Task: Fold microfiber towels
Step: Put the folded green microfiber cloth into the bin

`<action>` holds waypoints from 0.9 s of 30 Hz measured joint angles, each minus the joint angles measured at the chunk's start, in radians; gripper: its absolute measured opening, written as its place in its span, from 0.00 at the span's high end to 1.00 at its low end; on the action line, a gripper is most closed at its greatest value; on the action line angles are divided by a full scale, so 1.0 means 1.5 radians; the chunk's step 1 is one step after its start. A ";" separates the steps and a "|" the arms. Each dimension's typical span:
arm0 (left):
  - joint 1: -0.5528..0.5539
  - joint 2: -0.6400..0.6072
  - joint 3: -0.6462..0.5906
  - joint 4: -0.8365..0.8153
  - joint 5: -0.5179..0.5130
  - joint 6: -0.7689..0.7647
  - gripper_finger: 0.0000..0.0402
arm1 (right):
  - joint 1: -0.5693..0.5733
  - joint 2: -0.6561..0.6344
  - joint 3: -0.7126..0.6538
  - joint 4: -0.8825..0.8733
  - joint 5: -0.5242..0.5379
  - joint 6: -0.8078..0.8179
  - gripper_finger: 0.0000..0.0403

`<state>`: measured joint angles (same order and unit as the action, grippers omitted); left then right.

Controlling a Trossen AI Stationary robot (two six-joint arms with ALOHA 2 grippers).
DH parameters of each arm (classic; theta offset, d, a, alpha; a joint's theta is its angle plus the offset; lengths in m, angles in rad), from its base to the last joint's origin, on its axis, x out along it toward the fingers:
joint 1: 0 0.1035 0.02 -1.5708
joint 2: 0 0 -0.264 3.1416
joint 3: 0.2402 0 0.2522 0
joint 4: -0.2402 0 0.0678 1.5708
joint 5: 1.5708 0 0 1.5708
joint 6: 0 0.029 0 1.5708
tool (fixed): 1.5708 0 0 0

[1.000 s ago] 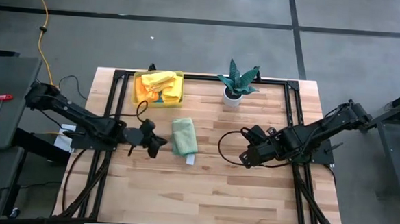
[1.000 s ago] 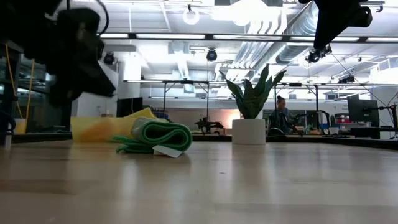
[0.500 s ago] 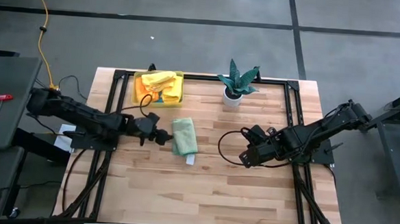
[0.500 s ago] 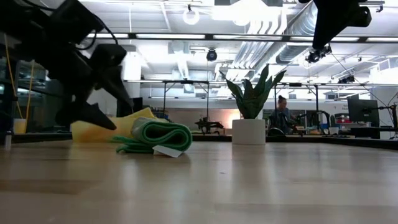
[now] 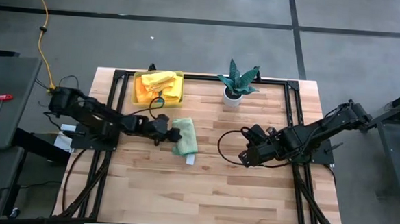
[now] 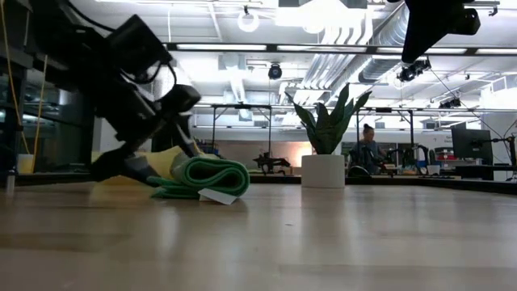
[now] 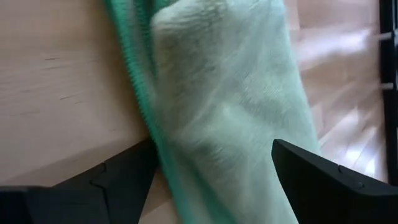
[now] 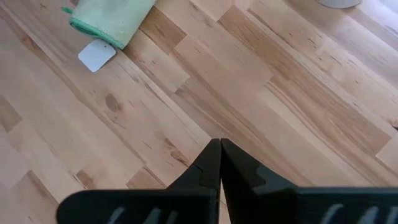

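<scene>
A light green microfiber towel (image 5: 185, 137) lies folded on the table, a white tag (image 5: 190, 159) at its near end. My left gripper (image 5: 173, 133) is open at the towel's left edge. In the left wrist view its two fingers stand on either side of the towel's edge (image 7: 230, 112). In the low view it slants down beside the towel's roll (image 6: 206, 176). My right gripper (image 5: 244, 157) hangs shut above the table, right of the towel, with nothing in it. Orange and yellow towels lie in the yellow bin (image 5: 158, 88). My left gripper comes at the green towel's left edge (image 7: 186, 155) slanting down from the table's left, one finger (image 7: 118, 183) on each side of it. I cannot tell whether the fingers touch the cloth. The towel lies flat on the table.
A potted plant (image 5: 237, 83) stands at the far middle of the table, right of the bin. The black frame rails (image 5: 202, 77) run along the far edge and both sides. Bare wood lies in front of the towel and between the two arms.
My left gripper has moved toward the table's right, down to the green towel's left edge. It has rolled at the wrist and opened on the way. The towel has stayed where it was.
</scene>
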<state>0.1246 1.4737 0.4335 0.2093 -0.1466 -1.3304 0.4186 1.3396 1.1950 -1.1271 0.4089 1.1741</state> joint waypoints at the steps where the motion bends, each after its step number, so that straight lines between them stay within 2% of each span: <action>1: 0.000 0.015 0.010 0.001 -0.002 -0.007 0.23 | 0.000 0.000 0.000 0.003 0.002 0.000 1.00; 8: 0.004 0.092 0.064 0.011 -0.015 -0.040 0.23 | 0.000 0.000 0.000 0.017 0.003 -0.001 1.00; 11: 0.008 0.110 0.074 0.024 -0.015 -0.028 0.27 | 0.000 0.000 0.000 0.021 0.004 -0.001 1.00; 13: 0.008 0.118 0.077 0.030 -0.023 -0.025 0.34 | 0.000 0.000 0.000 0.022 0.004 -0.002 1.00; 15: 0.009 0.123 0.076 0.038 -0.030 -0.021 0.47 | 0.000 0.000 0.000 0.022 0.004 -0.002 1.00; 20: 0.009 0.136 0.074 0.077 -0.039 0.016 0.91 | 0.000 0.000 0.000 0.023 0.004 -0.002 1.00; 21: 0.009 0.136 0.073 0.088 -0.040 0.021 0.95 | 0.000 0.000 0.000 0.022 0.004 -0.002 1.00; 24: 0.019 0.129 0.071 0.122 -0.032 0.033 0.95 | 0.000 0.000 0.000 0.023 0.003 -0.003 1.00; 27: 0.035 0.083 0.073 0.139 -0.014 0.073 0.98 | 0.000 0.000 0.000 0.023 0.004 -0.005 1.00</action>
<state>0.1763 1.5982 0.5436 0.4179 -0.1681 -1.2203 0.4184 1.3397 1.1950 -1.0919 0.4156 1.1660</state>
